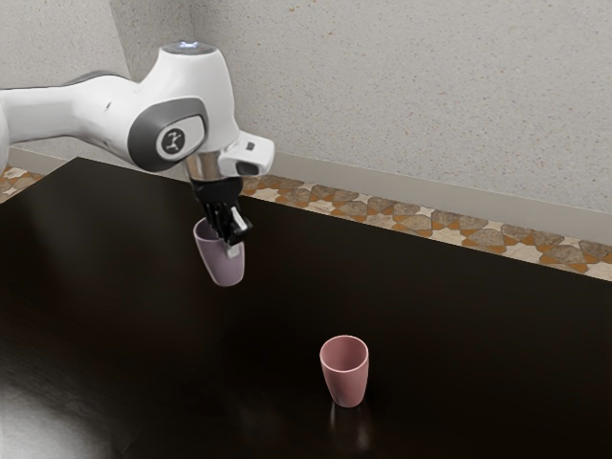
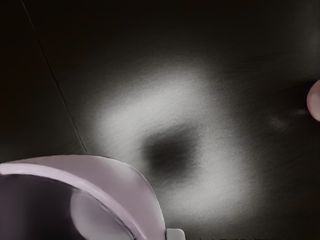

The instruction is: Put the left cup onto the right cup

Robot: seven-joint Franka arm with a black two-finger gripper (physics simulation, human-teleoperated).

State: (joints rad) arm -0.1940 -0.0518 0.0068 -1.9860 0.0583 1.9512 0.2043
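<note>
A pale mauve cup (image 1: 222, 256) hangs in the air above the dark table (image 1: 459, 316), slightly tilted, with my gripper (image 1: 229, 234) shut on its rim. In the wrist view the same cup's rim (image 2: 100, 175) looms large just under my hand. A second, pinker cup (image 1: 344, 370) stands upright on the table, well to the exterior view's right of the held cup and nearer the front. A sliver of that pink cup (image 2: 315, 100) shows at the wrist view's edge.
The dark glossy tabletop spreads all around the standing cup. Behind the table runs a patterned floor strip (image 1: 430, 220) and a pale wall (image 1: 430, 86). My white arm (image 1: 115, 115) comes in from the exterior view's left.
</note>
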